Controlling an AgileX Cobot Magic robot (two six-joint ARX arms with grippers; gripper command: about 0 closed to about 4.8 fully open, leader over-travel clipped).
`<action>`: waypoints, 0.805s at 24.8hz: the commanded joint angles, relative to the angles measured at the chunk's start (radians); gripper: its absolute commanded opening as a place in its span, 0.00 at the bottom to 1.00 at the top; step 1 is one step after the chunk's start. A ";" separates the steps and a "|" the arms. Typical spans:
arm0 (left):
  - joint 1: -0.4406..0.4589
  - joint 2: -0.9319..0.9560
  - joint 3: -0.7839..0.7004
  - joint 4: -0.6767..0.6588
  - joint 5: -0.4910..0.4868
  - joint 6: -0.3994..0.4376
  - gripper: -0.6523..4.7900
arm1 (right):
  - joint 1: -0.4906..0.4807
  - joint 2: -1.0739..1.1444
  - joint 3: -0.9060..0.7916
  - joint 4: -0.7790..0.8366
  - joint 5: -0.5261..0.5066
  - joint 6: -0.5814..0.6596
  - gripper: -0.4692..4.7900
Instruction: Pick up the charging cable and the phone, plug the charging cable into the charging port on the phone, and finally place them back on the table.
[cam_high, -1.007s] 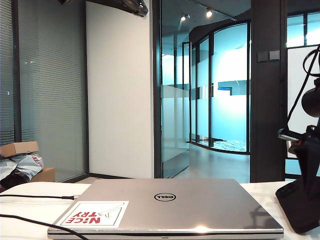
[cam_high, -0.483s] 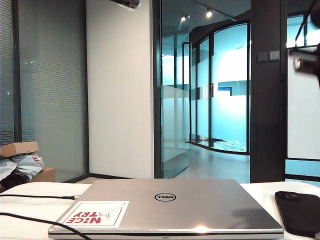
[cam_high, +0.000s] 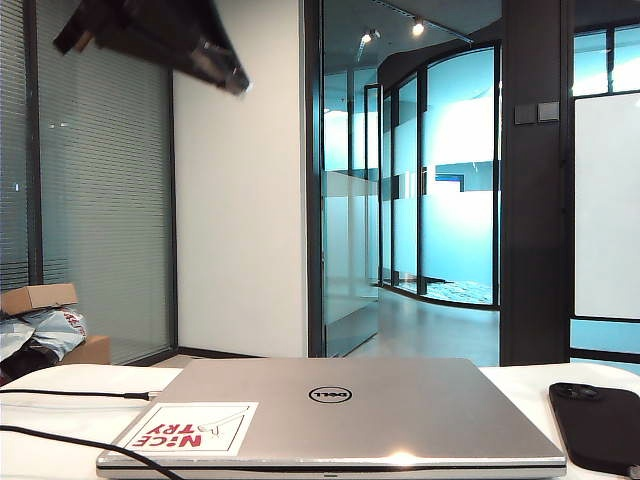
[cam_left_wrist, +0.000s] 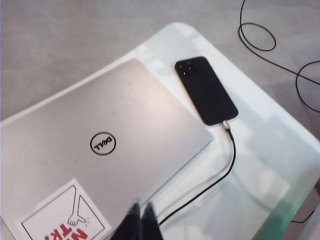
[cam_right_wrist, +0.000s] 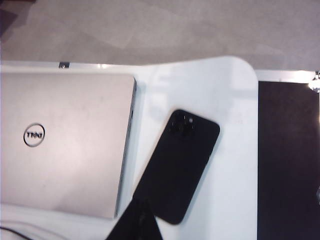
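Phone (cam_left_wrist: 205, 90) with charging cable (cam_left_wrist: 223, 167) plugged, beside laptop (cam_left_wrist: 95, 150) edge; both grippers' jaws together, aloft.

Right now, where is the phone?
The phone lies flat on the white table, at the exterior view's right edge beside the silver laptop, with the charging cable plugged in.

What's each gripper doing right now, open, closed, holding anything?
Left gripper: closed, empty, high above the laptop.
Right gripper: closed, empty, above the phone.
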 joint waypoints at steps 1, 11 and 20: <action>0.000 -0.036 -0.072 0.092 0.001 -0.004 0.11 | 0.002 -0.068 -0.076 0.064 -0.002 0.001 0.07; 0.000 -0.121 -0.317 0.375 0.001 0.000 0.11 | 0.002 -0.175 -0.252 0.193 -0.005 0.011 0.07; 0.001 -0.159 -0.356 0.510 0.001 -0.003 0.11 | 0.002 -0.175 -0.252 0.205 -0.004 0.011 0.07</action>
